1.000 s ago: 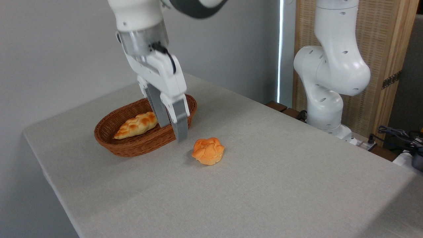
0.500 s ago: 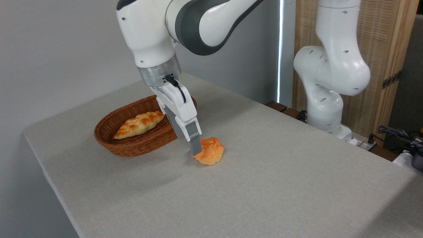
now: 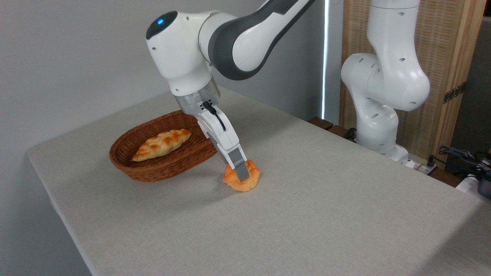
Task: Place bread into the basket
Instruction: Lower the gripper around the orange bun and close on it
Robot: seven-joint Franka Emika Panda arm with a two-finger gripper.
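While the bun is the landmark, places run left to right from it.
Basket [image 3: 153, 168]: on the grey surface [image 3: 307, 214], just left of the bun, apart from it.
Loaf [image 3: 161, 143]: pale braided, lying inside the basket.
Bun [image 3: 251, 180]: orange, on the surface.
Fingers [image 3: 242, 174]: down over the bun's top; whether apart or clamped, I cannot tell.

wall [image 3: 69, 57]: plain grey | table [image 3: 307, 214]: beige cloth | right: slatted wooden screen [image 3: 448, 53] | bright vertical gap [image 3: 325, 57]

a robot lab: white arm [image 3: 383, 80] mounted beside cloth-covered table [image 3: 307, 214].
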